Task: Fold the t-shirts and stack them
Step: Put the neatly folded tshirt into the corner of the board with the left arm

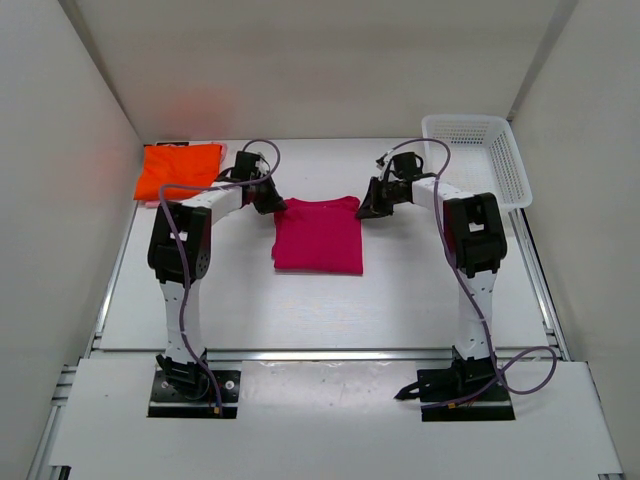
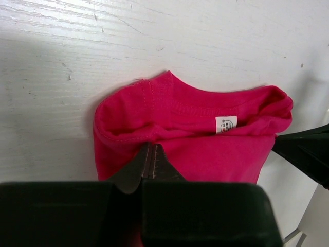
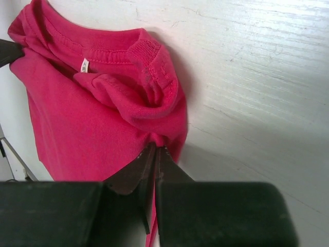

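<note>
Evidently two shirts in, the deep magenta t-shirt [image 1: 318,238] lies down-left of the white basket [image 1: 470,118], narrowed to a panel but not yet stacked. Its long axis runs parallel to the basket's long side, with the collar at the basket-side end. Far left of the basket, the orange t-shirt [image 1: 178,170] sits folded, seemingly over a pale pink one [image 1: 148,202]. The left gripper [image 2: 152,159] and the right gripper [image 3: 157,154] each pinch a collar-end corner.

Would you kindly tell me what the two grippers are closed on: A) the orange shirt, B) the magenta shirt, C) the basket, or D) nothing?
B: the wrist views show the left gripper and the right gripper each pinched shut on the magenta shirt at its collar end.
</note>
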Motion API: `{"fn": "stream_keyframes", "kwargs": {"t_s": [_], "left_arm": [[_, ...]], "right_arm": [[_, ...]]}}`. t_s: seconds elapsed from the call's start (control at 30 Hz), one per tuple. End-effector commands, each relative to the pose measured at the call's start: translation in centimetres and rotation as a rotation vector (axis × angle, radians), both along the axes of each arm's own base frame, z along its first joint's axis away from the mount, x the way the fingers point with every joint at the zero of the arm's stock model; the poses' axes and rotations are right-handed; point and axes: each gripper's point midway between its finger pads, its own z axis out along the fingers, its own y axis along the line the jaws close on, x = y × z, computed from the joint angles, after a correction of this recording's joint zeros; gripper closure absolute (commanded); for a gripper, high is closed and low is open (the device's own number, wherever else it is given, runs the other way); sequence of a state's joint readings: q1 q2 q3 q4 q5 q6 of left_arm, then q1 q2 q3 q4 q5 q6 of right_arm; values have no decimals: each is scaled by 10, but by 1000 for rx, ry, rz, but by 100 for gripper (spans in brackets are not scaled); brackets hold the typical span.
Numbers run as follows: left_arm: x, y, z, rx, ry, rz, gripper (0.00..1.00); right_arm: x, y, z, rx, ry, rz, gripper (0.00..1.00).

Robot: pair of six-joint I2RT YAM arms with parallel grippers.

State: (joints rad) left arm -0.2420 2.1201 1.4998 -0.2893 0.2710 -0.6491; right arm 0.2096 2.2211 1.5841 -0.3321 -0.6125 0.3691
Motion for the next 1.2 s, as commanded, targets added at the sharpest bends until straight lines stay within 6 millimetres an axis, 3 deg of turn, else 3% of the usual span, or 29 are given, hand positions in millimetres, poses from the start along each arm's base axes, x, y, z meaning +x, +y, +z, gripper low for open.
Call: {"fn": "stream_keyframes", "kwargs": {"t_s": [0.0,0.03,0.23,0.4,0.47,0.6,0.7,0.73,0.77,0.8,0.83,0.9,0.93,1.0,1.07,1.13,1.17], "left_arm": [[6,-6,20,13,-46,-27,100],[2,-7,16,25,-34,-36,100],[-5,-11,38,11,-64,-50,100],[-12,2,53,0,-91,-25,100],[-13,7,73,-6,-136,-24,100],[-14,19,75,-1,-142,13,100],[-2,34,65,4,-133,46,100],[5,38,60,-1,-122,58,100],[14,42,58,-19,-116,71,94],[17,44,59,-45,-114,68,74],[24,49,56,-56,-118,86,57],[27,46,67,-89,-151,77,33],[30,47,71,-103,-177,72,35],[26,44,83,-135,-206,51,33],[16,45,82,-148,-205,49,34],[4,47,78,-117,-180,34,40],[-5,50,72,-100,-144,36,49]], "right_arm": [[12,4,36,19,-110,14,100],[9,6,41,14,-119,17,100],[1,5,59,-30,-160,26,100],[-14,11,82,-47,-198,41,100],[-17,15,97,-41,-230,53,100],[-6,13,114,-35,-274,40,100],[25,11,121,-28,-297,36,100],[39,7,116,-48,-284,22,91],[50,6,120,-55,-274,10,83],[55,-4,107,-82,-241,-11,82],[65,-4,120,-93,-280,-17,83],[67,-11,121,-130,-296,-34,77],[65,-12,118,-150,-296,-31,69],[56,-17,122,-160,-314,-45,68],[42,-11,119,-138,-309,-39,69],[32,-12,119,-114,-322,-41,68],[21,-15,118,-115,-313,-46,68]]}}
